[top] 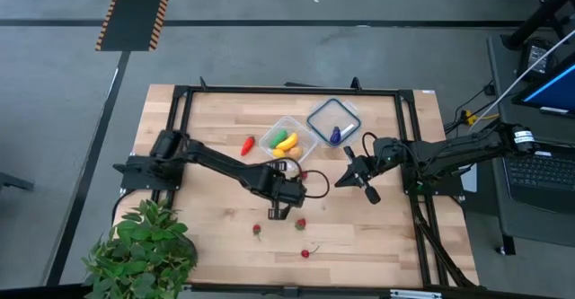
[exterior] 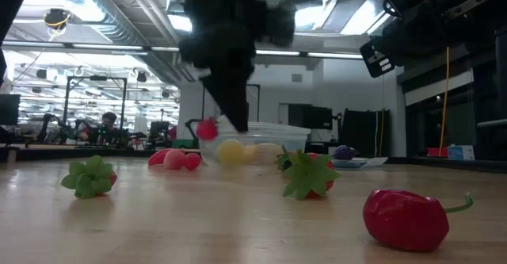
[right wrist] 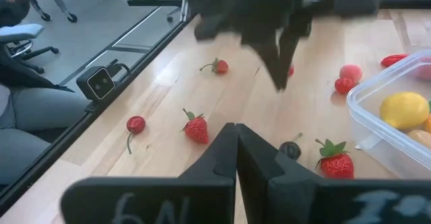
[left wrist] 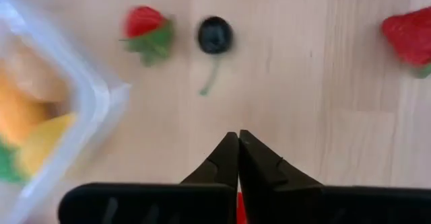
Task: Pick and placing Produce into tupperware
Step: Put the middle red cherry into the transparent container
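The clear tupperware [top: 287, 140] stands on the table's middle and holds yellow, green and orange produce. More produce lies loose on the wood: a red chili [top: 247, 145], strawberries [top: 258, 231] [top: 300, 224], a red cherry [top: 305, 253] and a dark cherry [left wrist: 215, 34]. My left gripper [top: 277, 211] hangs shut just near of the tub, pointing down above bare wood [left wrist: 238, 140]. My right gripper [top: 343, 181] is shut too, hovering right of the tub and aimed left past its near side. A strawberry [right wrist: 335, 163] lies ahead of it.
The flat lid [top: 333, 119] lies right of and beyond the tub with a blue-purple piece [top: 335, 135] on it. A potted plant [top: 144, 250] stands at the near left corner. A black frame [top: 287, 91] rims the table. People sit in the room beyond.
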